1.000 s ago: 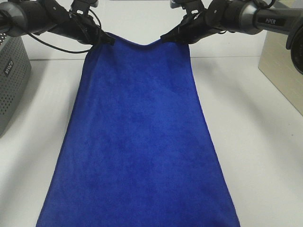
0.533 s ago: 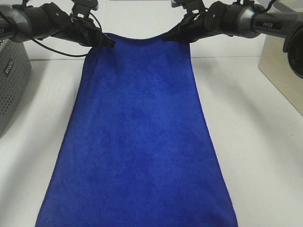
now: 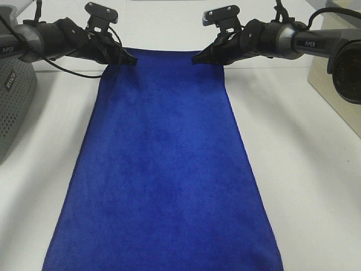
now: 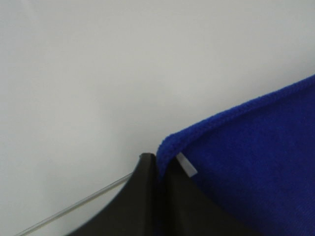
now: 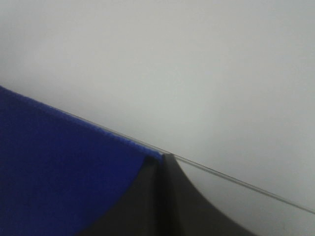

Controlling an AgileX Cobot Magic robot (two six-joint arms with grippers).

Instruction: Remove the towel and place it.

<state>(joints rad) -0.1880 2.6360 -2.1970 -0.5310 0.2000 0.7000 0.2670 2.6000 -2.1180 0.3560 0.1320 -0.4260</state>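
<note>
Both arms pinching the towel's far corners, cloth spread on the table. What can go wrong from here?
1. Both grips are shallow: the left gripper and right gripper hold only the very corners of the towel, so a tug may pull a corner free.
2. The towel's near end runs out of the overhead view, so its lie there goes unchecked.
3. The grey perforated basket sits close to the left arm; a sideways swing could clip it.
</note>
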